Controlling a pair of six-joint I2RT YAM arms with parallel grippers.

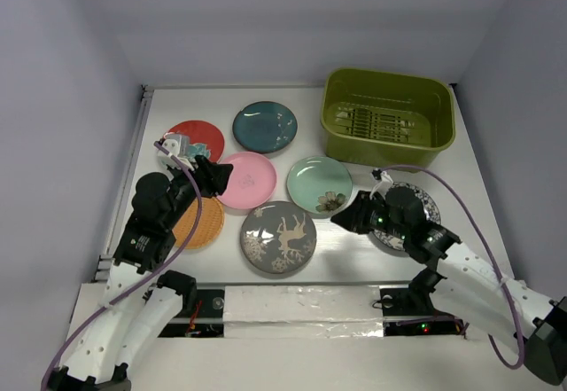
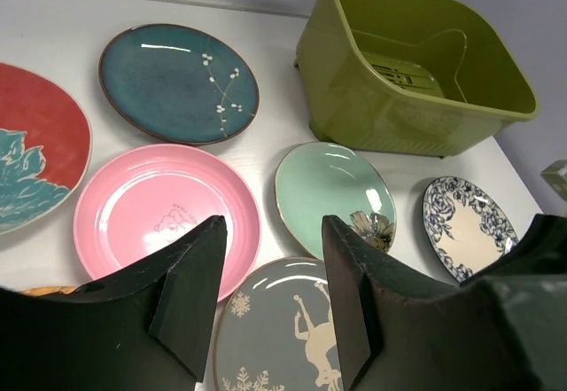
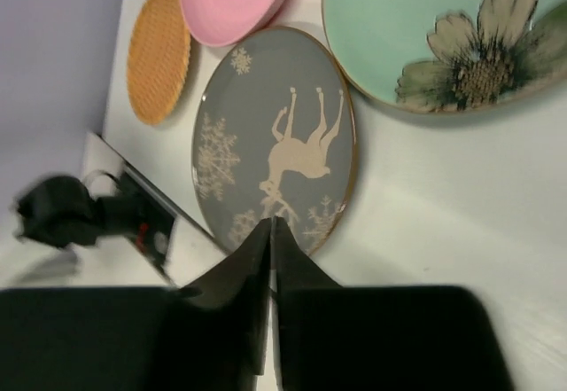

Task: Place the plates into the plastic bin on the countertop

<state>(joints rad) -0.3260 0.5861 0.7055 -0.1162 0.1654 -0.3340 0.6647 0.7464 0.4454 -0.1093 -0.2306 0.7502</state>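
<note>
Seven plates lie on the white countertop (image 1: 496, 205): red (image 1: 197, 138), dark teal (image 1: 264, 127), pink (image 1: 248, 180), mint green (image 1: 319, 184), grey deer (image 1: 278, 237), orange (image 1: 199, 222) and white-and-blue (image 1: 425, 203), which is partly under my right arm. The olive-green bin (image 1: 388, 118) stands empty at the back right. My left gripper (image 1: 217, 176) is open and empty above the pink plate's left edge (image 2: 151, 205). My right gripper (image 1: 341, 218) is shut and empty, low between the mint plate (image 3: 416, 27) and the grey plate (image 3: 266, 134).
Pale lavender walls close in the left, back and right. A silver taped strip (image 1: 301, 307) runs along the near edge by the arm bases. Purple cables trail from both arms. The bin (image 2: 416, 63) has a slotted bottom.
</note>
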